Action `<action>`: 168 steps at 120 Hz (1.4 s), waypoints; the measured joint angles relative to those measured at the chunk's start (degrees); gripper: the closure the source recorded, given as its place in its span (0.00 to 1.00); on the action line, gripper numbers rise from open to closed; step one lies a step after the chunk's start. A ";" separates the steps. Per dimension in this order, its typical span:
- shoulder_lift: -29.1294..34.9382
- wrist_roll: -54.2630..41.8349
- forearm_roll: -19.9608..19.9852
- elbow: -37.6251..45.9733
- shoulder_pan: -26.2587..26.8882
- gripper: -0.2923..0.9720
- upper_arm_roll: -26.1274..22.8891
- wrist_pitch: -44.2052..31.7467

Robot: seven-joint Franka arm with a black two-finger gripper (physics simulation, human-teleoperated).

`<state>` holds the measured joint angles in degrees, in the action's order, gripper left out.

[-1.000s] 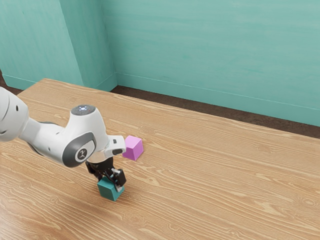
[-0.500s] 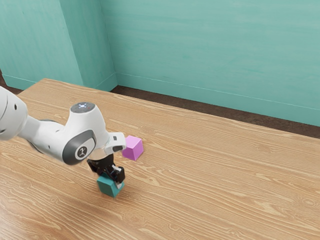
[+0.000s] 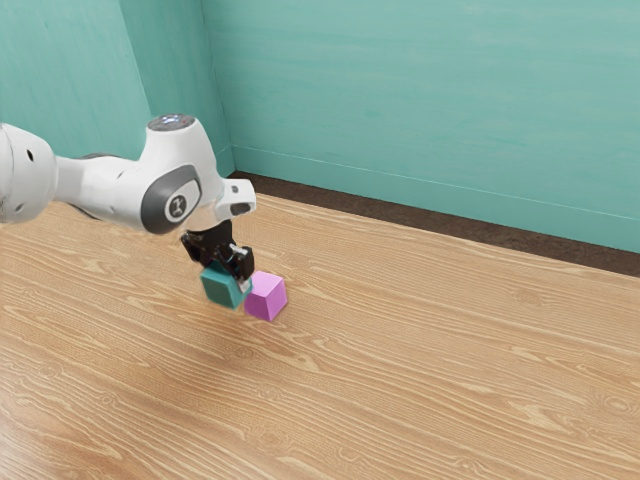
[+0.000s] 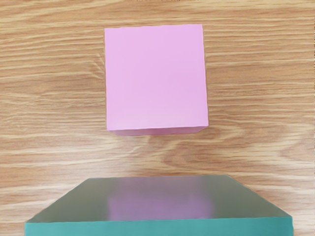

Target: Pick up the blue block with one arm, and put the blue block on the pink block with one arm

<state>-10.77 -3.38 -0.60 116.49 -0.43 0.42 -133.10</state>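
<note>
Above wooden table (image 3: 450,350), teal walls (image 3: 420,90) behind, jaws tight on blue block (image 3: 221,287)

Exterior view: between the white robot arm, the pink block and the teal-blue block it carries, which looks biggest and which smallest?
1. white robot arm, by far the largest.
2. pink block and teal-blue block: about alike; the teal-blue one is lifted off the table, so I won't rank them.
</note>
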 joint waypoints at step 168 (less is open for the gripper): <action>-20.11 -7.85 3.97 -27.02 -0.52 0.47 0.01 14.92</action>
<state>-30.88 -11.24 3.38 89.48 -0.94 0.43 -118.17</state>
